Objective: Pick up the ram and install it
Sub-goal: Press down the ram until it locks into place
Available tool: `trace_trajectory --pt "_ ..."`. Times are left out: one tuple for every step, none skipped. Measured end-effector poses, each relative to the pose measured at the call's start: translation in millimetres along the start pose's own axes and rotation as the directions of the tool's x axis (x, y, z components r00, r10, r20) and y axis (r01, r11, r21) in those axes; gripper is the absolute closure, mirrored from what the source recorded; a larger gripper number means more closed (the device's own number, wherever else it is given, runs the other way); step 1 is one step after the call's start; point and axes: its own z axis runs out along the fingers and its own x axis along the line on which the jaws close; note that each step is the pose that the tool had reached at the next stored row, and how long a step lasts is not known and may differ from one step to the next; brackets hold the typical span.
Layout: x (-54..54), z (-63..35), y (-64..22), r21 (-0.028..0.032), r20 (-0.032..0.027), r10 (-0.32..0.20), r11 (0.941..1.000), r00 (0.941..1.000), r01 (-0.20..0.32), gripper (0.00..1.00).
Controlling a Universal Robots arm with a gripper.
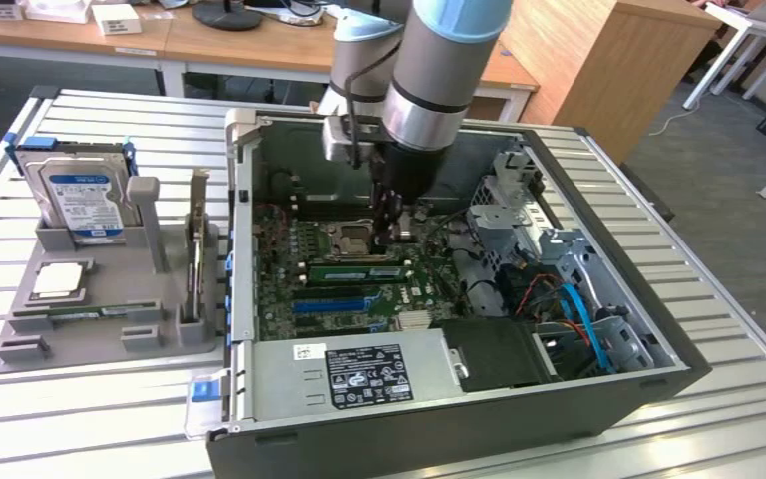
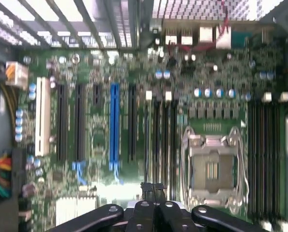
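The ram (image 1: 356, 271) is sitting edge-down in a motherboard (image 1: 306, 299) slot, roughly six o'clock from the CPU socket (image 1: 352, 238). The gripper (image 1: 393, 232) is hovering right over it, fingers pinched together, probably for pushing the stick home rather than carrying it.

Slatted bench carrying a computer case and a parts holder

A pale metal bench (image 1: 117, 429) with ribbed slats is bearing two things directly: an open computer case (image 1: 397, 439) is lying on its side toward the exterior view's right, and a grey parts holder (image 1: 84, 344) is sitting just beside it on the exterior view's left, its base resting flat on the slats.
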Motion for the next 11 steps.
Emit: trace_trajectory --pt "0.0 0.2 3.6 0.0000 0.0000 0.000 1.0000 1.0000 0.000 0.89" --pt "0.1 0.4 6.9 0.0001 0.0000 0.000 1.0000 1.0000 0.000 0.89" --pt "0.1 0.5 10.2 0.0001 -0.0001 0.000 1.0000 1.0000 0.000 0.89" --pt "0.2 0.7 13.3 0.0001 0.0000 0.001 1.0000 1.0000 -0.001 0.89" --pt "0.2 0.9 16.1 0.0001 0.0000 0.001 1.0000 1.0000 -0.001 0.89" --pt "0.3 1.0 19.0 0.0001 0.0000 0.001 1.0000 1.0000 -0.001 0.89" --pt "0.3 1.2 22.1 0.0001 0.0000 0.001 1.0000 1.0000 -0.001 0.89" --pt "0.3 1.3 25.1 0.0001 0.0000 0.001 1.0000 1.0000 -0.001 0.89" --pt "0.4 1.4 27.9 0.0001 0.0000 0.002 1.0000 1.0000 -0.002 0.89" --pt "0.4 1.6 30.2 0.0002 0.0000 0.002 1.0000 1.0000 -0.002 0.89" --pt "0.4 1.7 32.5 0.0001 0.0001 0.002 1.0000 1.0000 -0.002 0.89"
